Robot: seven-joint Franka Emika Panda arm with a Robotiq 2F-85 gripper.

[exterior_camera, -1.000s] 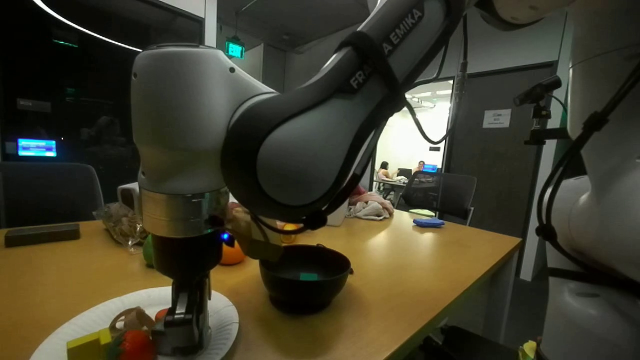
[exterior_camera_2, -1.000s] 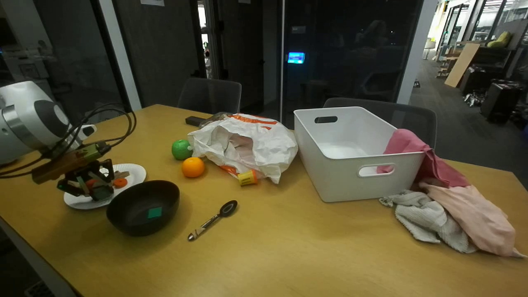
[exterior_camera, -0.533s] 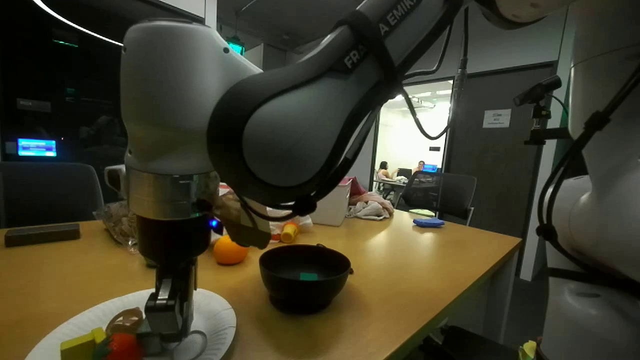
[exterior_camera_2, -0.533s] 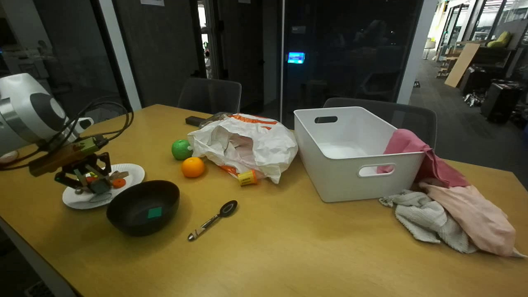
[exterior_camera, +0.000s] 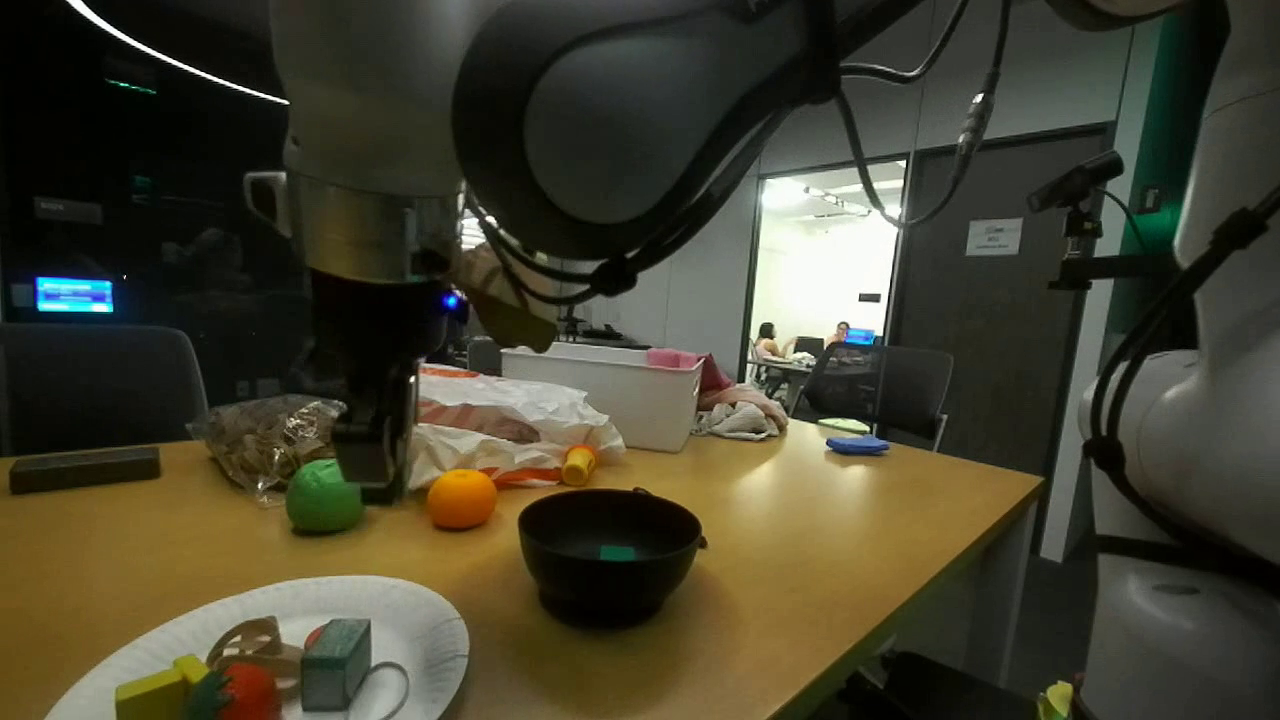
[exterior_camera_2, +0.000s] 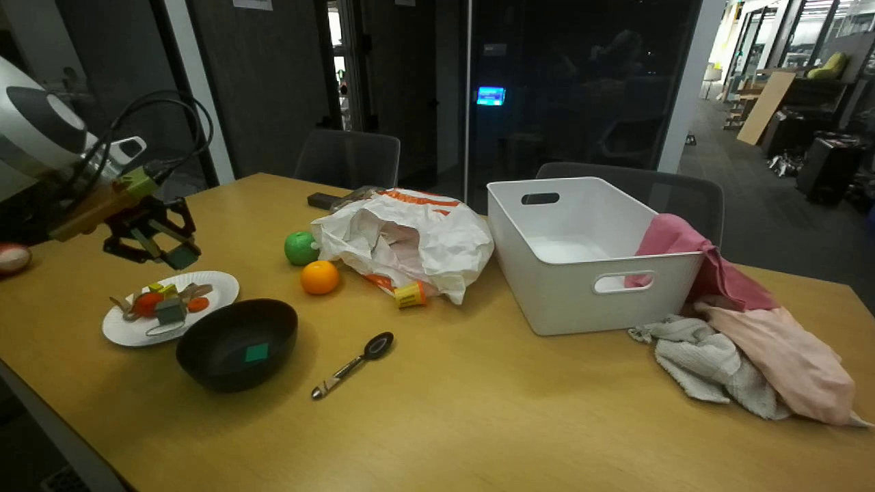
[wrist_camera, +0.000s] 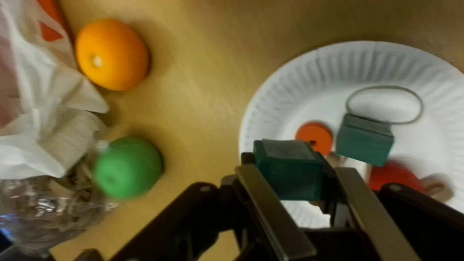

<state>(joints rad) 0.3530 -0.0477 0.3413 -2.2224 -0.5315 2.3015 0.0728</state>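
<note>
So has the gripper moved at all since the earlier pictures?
Yes, upward. In an exterior view, the gripper now shows higher than the black bowl; earlier it reached down level with that bowl.

Two green blocks (wrist_camera: 293, 172) (wrist view); one bowl (exterior_camera: 610, 590); one spoon (exterior_camera_2: 351, 366).

One block (wrist_camera: 290, 177) sits in the tool (exterior_camera_2: 179, 256), another block (wrist_camera: 363, 141) on the plate (wrist_camera: 277, 103).

White arm (exterior_camera_2: 19, 137), silver collar (exterior_camera: 372, 232), looping black cables (exterior_camera: 690, 232), 1 blue light (exterior_camera: 452, 300), black pincer (wrist_camera: 288, 170)
</note>
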